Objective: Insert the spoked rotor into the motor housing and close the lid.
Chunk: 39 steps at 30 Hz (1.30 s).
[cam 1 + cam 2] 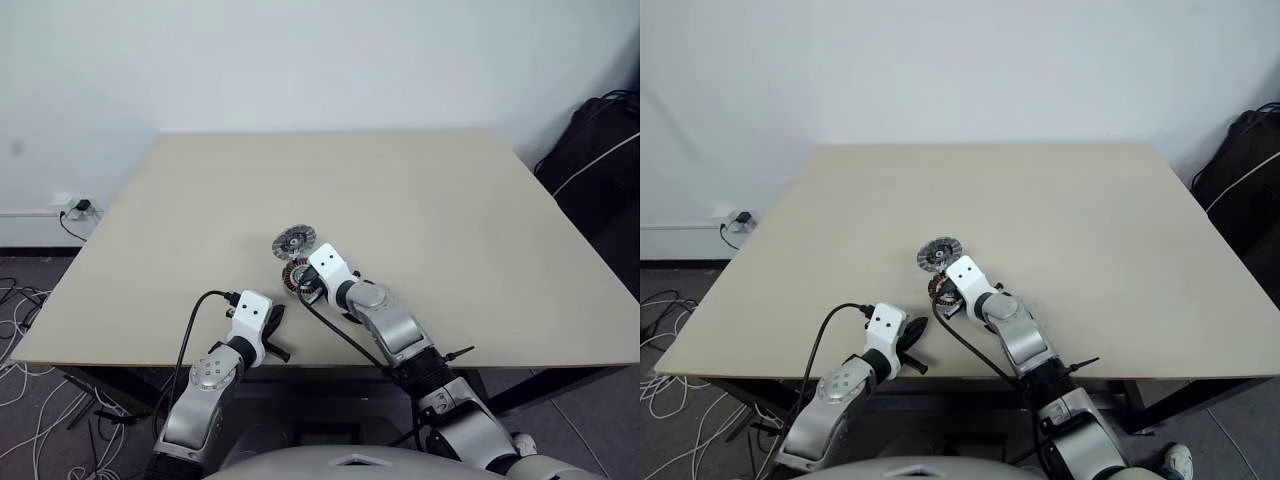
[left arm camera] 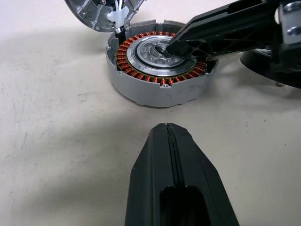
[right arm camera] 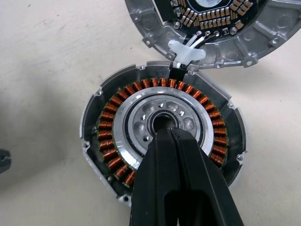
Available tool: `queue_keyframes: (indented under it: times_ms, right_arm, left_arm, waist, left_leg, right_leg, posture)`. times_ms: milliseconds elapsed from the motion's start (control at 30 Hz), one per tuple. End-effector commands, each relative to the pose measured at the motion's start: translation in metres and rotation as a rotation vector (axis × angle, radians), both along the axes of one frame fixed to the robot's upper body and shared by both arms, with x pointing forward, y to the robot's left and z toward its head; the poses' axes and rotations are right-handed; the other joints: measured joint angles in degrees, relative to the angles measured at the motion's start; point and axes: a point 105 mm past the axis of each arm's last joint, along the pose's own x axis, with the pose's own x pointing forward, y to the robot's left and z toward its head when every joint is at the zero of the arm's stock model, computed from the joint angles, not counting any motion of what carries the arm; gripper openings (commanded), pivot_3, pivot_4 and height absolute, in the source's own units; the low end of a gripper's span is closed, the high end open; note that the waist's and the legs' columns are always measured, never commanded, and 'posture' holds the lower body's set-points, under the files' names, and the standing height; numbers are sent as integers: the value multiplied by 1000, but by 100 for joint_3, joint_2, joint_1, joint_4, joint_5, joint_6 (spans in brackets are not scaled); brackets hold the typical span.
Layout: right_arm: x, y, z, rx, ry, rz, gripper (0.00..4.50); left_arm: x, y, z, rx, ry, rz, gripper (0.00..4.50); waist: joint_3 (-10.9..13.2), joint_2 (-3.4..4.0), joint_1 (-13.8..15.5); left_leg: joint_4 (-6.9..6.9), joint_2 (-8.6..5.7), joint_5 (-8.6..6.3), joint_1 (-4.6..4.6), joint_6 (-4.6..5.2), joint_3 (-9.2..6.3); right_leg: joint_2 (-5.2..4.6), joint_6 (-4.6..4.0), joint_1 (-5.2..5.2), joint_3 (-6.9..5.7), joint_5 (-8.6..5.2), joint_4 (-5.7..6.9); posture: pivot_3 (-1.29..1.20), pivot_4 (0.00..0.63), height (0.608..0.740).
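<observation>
The motor housing (image 3: 162,141) sits on the table (image 1: 450,220) near the front edge, its coppery windings exposed; the lid (image 3: 211,28) lies touching its far rim, joined by short white wires; the right gripper (image 3: 168,133), jaws closed and empty, has its tip at the housing's central bore; the left gripper (image 2: 167,129), also closed on nothing, hovers just short of the housing. A dark rounded edge beside the right arm in the left wrist view may be the spoked rotor (image 2: 256,63), but I cannot tell. The risk, as I judge it, is the closed tip pushing the housing, straining the wires or scraping the windings; the right gripper itself stands over the bore where the rotor must drop.
</observation>
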Motion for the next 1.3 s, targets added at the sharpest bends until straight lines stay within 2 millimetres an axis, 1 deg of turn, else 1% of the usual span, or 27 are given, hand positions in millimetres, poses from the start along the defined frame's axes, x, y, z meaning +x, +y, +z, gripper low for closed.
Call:
queue_keyframes:
  times_ms: [33, 333, 833, 1133, 1300]
  right_arm:
    - [0, -3, 3, -12, -1, -8, 45]
    - [5, 0, 10, -12, -38, -31, 45]
    - [15, 12, 13, -14, -80, -40, 45]
    - [24, 14, 14, -19, -91, -64, 45]
    - [26, 17, 21, 10, -120, -40, 45]
  left_arm:
    - [5, -6, 13, -13, -48, -24, 0]
    - [5, -8, 13, -17, -46, -37, 0]
    - [4, -8, 13, -18, -42, -23, 0]
    - [5, -6, 14, -18, -48, -10, 0]
    - [5, -6, 14, -19, -50, -5, 0]
  waist:
    - [0, 0, 9]
    - [2, -2, 17]
    - [3, -3, 8]
    - [3, -2, -14]
    - [4, -1, -13]
  left_leg:
    - [0, -1, 0, 0, 0, 0]
    - [0, -2, -1, -1, 1, 0]
    - [-1, -2, 0, -1, 1, 0]
    - [-1, -1, 0, 1, -1, 1]
    - [1, 4, 5, 1, -8, 0]
  right_leg:
    - [0, 0, 0, -1, 0, 0]
    - [-5, 0, 0, -1, 0, -2]
    - [0, 0, -1, -1, 0, -2]
    - [12, 0, -1, 1, 0, 0]
    - [14, 0, 0, 0, 0, 1]
  posture:
    - [0, 0, 740]
    - [0, 0, 740]
    - [0, 0, 740]
    - [0, 0, 740]
    - [0, 0, 740]
